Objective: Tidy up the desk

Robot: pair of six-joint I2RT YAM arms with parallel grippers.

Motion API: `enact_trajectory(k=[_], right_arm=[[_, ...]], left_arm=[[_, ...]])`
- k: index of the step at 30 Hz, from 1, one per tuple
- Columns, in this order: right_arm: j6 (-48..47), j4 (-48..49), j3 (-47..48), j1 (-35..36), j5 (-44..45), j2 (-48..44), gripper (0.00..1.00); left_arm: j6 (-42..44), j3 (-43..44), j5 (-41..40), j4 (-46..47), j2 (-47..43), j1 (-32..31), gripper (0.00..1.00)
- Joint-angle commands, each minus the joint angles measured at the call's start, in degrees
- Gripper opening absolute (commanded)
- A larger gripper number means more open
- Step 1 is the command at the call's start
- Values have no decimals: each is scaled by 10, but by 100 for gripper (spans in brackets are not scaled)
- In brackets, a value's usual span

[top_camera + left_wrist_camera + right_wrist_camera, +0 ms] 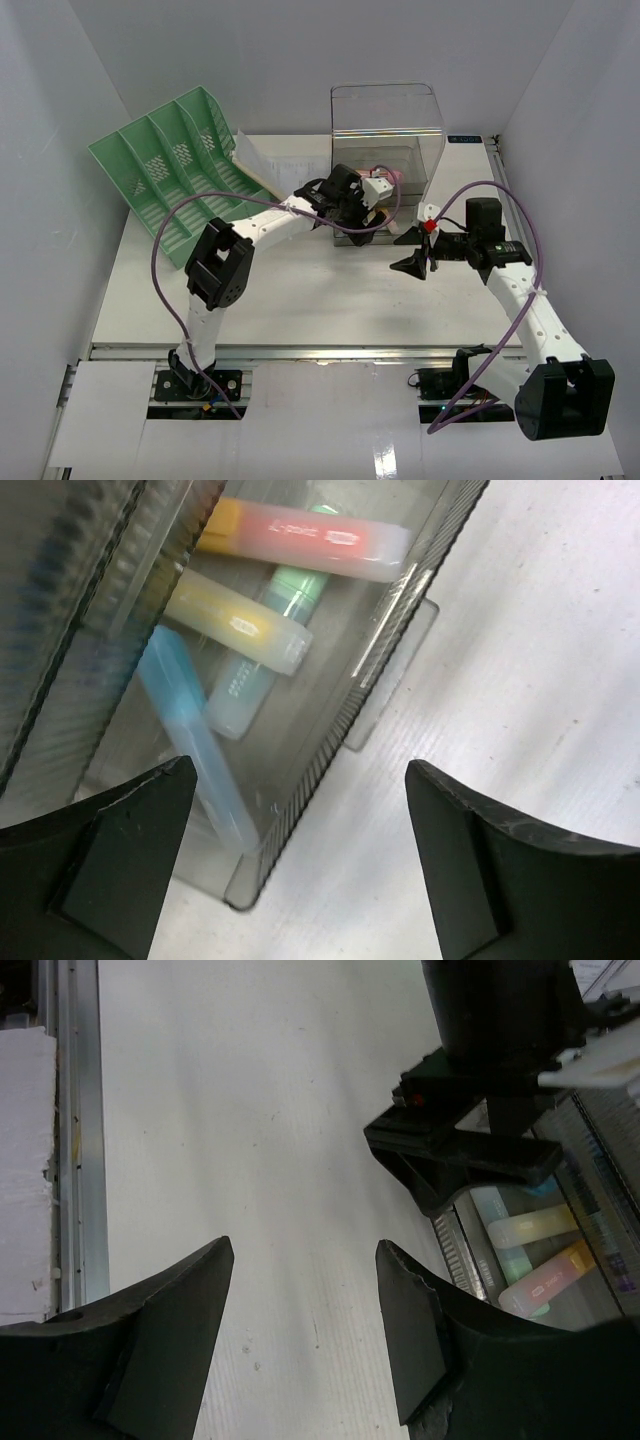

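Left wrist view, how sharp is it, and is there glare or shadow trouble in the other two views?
Left wrist: the highlighters look soft through the clear box, whose ribbed wall carries a bright glare streak. Right wrist: the desk is nearly washed out, the fingers dark silhouettes. Top external: sharp, evenly lit, soft shadows only.

Bright, even light from above washes the counter [300, 290] near white, with only soft shadows. The left wrist view is blurred; glare streaks the box [400, 590] wall.
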Motion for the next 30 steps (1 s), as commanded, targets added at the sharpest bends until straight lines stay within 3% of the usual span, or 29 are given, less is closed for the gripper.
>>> enact_trajectory(k=[1, 4, 11, 14, 17, 19, 22, 30], right_arm=[[-12, 6, 1, -4, 14, 8, 66], [-21, 5, 11, -4, 34, 21, 66], [-60, -29, 55, 17, 93, 89, 62], [-128, -60, 76, 53, 128, 116, 58], [-311, -137, 93, 90, 141, 153, 55], [-386, -160, 96, 100, 147, 166, 56], [-413, -157, 110, 116, 169, 193, 56], [-429, -141, 149, 144, 236, 267, 36]], left_arm=[[-42, -48, 6, 37, -132, 1, 98], [-66, -113, 1, 57, -214, 1, 98], [-145, -364, -29, 92, -505, 4, 98], [-177, -461, -74, 87, -620, 9, 98], [-206, -528, -120, 58, -725, 12, 98], [-221, -553, -128, 43, -771, 13, 98], [-233, -586, -150, 29, -824, 13, 98], [-253, -620, -180, 23, -891, 13, 98]])
